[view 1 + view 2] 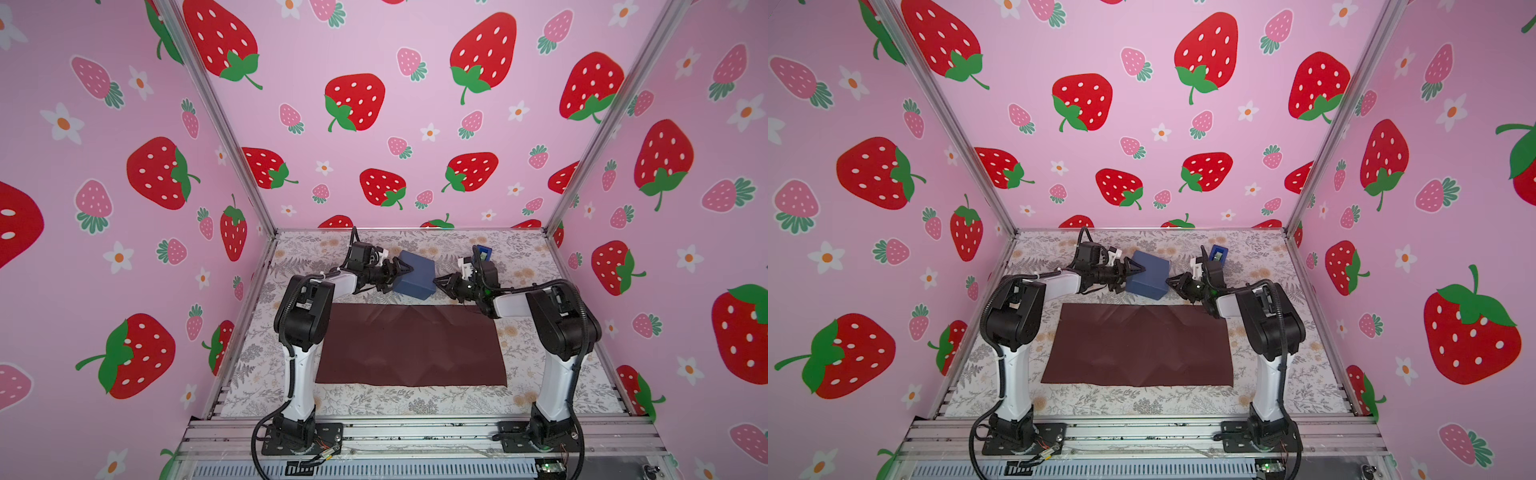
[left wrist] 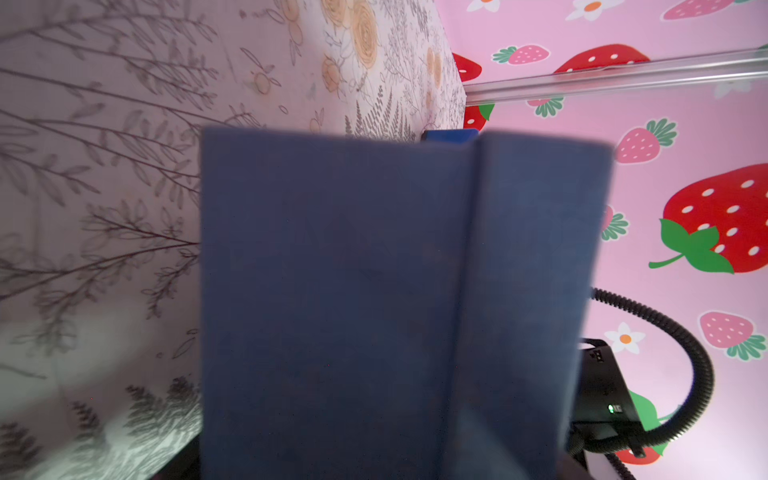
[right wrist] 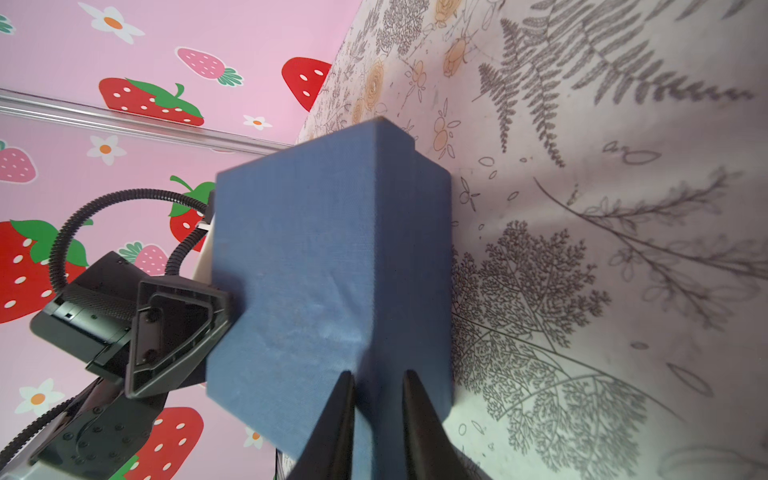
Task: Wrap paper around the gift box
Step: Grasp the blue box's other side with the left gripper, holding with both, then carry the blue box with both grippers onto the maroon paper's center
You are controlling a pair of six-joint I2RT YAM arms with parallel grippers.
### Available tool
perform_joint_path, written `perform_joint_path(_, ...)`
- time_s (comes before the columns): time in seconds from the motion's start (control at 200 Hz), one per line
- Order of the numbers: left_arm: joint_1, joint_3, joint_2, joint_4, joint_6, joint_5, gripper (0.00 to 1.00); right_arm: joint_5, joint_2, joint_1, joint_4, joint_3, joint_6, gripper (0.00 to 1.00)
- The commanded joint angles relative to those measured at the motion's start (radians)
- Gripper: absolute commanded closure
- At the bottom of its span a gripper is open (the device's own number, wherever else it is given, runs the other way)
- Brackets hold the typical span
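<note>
Gift box (image 1: pixel 415 276), a squarish slate-blue cardboard block, is seen tilted in both top views, just beyond the far edge of the flat, creased maroon paper (image 1: pixel 411 345). It is flanked by the left gripper (image 1: pixel 400 280), jaws spread wide, and the right gripper (image 1: pixel 435 282). In the left wrist view only its matte faces are shown; whether it is clamped there cannot be told. In the right wrist view the box is seen behind the right gripper's tapered black fingers (image 3: pixel 340 415).
</note>
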Motion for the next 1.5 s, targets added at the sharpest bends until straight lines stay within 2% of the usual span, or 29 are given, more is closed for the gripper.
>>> perform_joint_path(0.0,-0.004,0.030,0.004,0.017,-0.012,0.027,0.16,0.025,0.018,0.008,-0.110,-0.010,0.002,0.77)
perform_joint_path(0.14,-0.002,0.036,0.000,0.006,-0.007,0.025,0.20,0.029,-0.010,0.003,-0.134,-0.004,-0.013,0.72)
perform_joint_path(0.325,0.002,0.039,-0.041,-0.027,0.018,0.009,0.24,0.056,-0.116,-0.019,-0.237,0.001,-0.079,0.59)
perform_joint_path(0.62,0.008,-0.014,-0.194,-0.098,0.045,-0.035,0.24,0.060,-0.321,-0.083,-0.449,0.000,-0.216,0.54)
perform_joint_path(0.95,-0.012,-0.258,-0.463,-0.094,-0.003,-0.101,0.25,0.009,-0.478,-0.115,-0.553,-0.054,-0.268,0.54)
perform_joint_path(1.271,-0.154,-0.586,-0.741,-0.070,-0.049,-0.256,0.25,0.000,-0.586,-0.112,-0.549,-0.180,-0.242,0.53)
perform_joint_path(1.426,-0.213,-0.719,-0.783,0.076,-0.151,-0.283,0.26,0.004,-0.623,-0.107,-0.547,-0.229,-0.228,0.53)
perform_joint_path(1.496,-0.233,-0.728,-0.782,0.064,-0.147,-0.292,0.26,-0.002,-0.634,-0.102,-0.549,-0.239,-0.224,0.53)
